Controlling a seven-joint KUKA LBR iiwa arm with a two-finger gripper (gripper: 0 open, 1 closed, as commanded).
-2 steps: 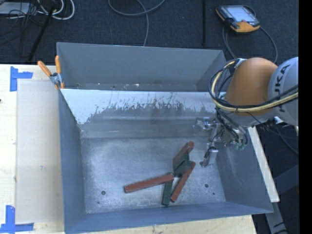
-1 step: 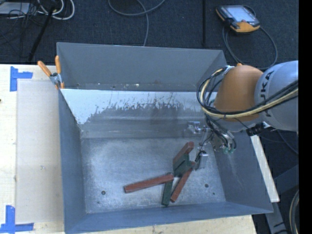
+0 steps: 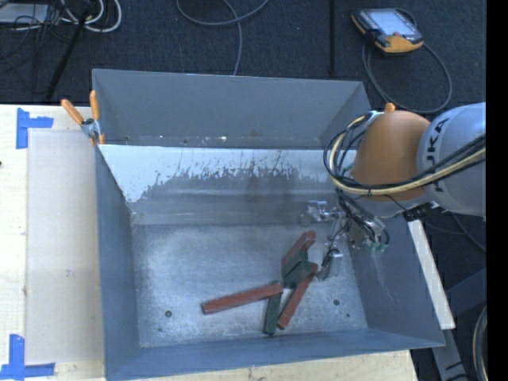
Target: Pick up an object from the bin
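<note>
Nearest, by the lower wall of the grey bin, a long reddish-brown stick lies almost level across the lower middle of the frame, its right end rising slightly toward a small heap. In that heap, lower right of centre, a dark green stick and a second reddish stick cross, both slanting from lower left up to upper right. A shorter reddish piece lies just above them on the same slant.

The gripper hangs at the heap's upper right end, just beside the stick tips, so the sticks' long axes run toward it and the heap lies down and to its left. Whether it is open or closed cannot be told, and nothing is visibly held.

Behind it, the arm bears the readable letters "UKA". Beyond the bin, at the upper right, a handheld controller lies on the dark floor.
</note>
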